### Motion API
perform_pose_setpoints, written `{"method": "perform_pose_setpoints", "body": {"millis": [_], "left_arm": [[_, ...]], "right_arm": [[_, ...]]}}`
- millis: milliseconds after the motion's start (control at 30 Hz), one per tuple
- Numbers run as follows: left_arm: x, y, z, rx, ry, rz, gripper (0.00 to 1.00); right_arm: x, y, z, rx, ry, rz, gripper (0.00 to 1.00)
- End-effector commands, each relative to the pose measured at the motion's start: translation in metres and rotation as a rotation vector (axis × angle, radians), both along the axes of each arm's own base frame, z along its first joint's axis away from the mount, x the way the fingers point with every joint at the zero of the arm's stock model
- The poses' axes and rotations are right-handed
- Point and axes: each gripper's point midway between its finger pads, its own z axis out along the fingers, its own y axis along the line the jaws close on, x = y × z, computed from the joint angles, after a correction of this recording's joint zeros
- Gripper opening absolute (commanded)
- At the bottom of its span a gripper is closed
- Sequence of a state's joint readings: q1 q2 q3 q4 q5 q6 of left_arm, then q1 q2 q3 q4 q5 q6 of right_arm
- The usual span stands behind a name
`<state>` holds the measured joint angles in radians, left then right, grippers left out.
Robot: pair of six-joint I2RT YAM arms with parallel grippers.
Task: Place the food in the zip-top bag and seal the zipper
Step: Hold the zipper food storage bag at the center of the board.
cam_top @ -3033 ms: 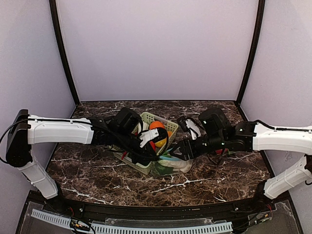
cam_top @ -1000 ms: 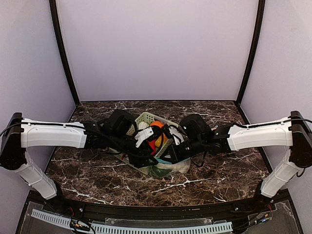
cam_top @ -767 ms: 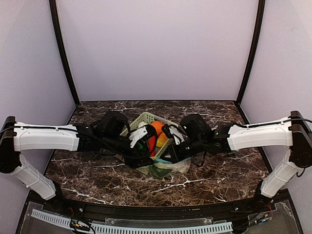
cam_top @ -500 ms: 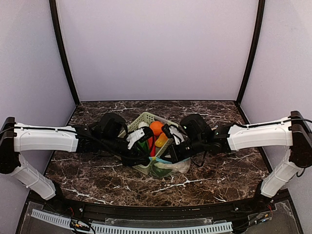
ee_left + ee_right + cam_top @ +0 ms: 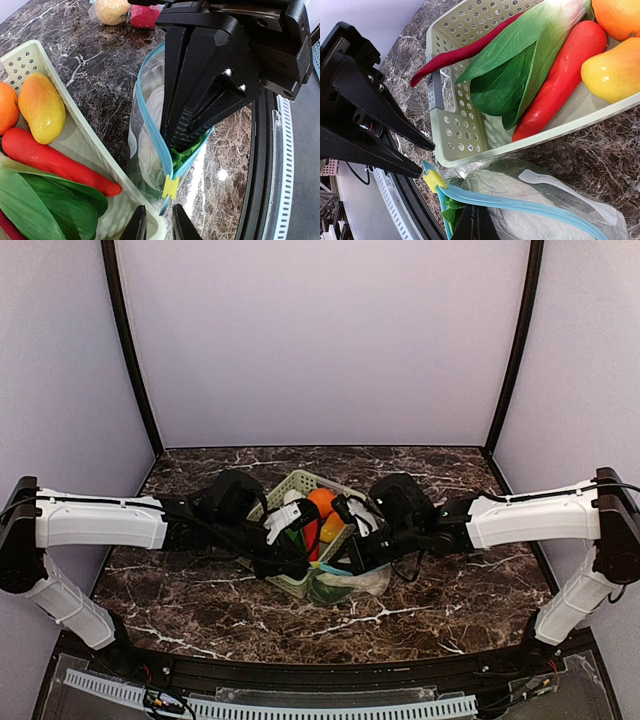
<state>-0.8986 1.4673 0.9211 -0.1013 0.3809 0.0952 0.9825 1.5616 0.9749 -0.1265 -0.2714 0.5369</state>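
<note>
The zip-top bag [image 5: 150, 150] stands by the basket with its blue zip rim parted, a white radish [image 5: 545, 220] and green leaf [image 5: 192, 147] inside. My right gripper [image 5: 472, 227] is shut on one blue zip strip [image 5: 530, 206]. My left gripper [image 5: 157, 227] has its jaws a narrow gap apart around the zip's tail end, just below the yellow slider [image 5: 170, 186]. More food lies in the basket [image 5: 445, 135]: leafy greens [image 5: 520, 75], red chilli [image 5: 560, 80], a yellow-orange mango [image 5: 615, 70] and an orange [image 5: 620, 15]. In the top view both grippers meet at the bag [image 5: 350, 583].
The pale green lattice basket [image 5: 300, 480] sits against the bag on the marble table. A peach [image 5: 112, 10] and a red apple [image 5: 145, 15] lie farther out on the table. The table's black front edge [image 5: 260, 165] runs close to the bag.
My left gripper has drawn back left from over the basket to the bag's slider end, and its jaws have narrowed. The right gripper has moved left and shut on the zip rim.
</note>
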Motion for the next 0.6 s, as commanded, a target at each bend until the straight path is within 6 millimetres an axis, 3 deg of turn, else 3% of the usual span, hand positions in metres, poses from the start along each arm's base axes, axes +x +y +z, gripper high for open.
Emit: {"method": "perform_pose_setpoints", "body": {"millis": [0,233,567], "left_arm": [[0.0021,-0.0056,0.0068,-0.017,-0.005,-0.024,0.18],[0.0005,-0.0100,0.0072,-0.027,0.007,-0.045,0.01],[-0.0030,-0.0150,0.0142,-0.072,0.016,-0.064,0.01]], "right_arm": [[-0.0029,-0.0199,-0.0285,-0.102,0.052,-0.031,0.00],[-0.0037,-0.0198,-0.0295,-0.104,0.054,-0.029,0.00],[-0.0077,-0.0121,-0.0305,-0.083,0.071,0.007,0.00]]}}
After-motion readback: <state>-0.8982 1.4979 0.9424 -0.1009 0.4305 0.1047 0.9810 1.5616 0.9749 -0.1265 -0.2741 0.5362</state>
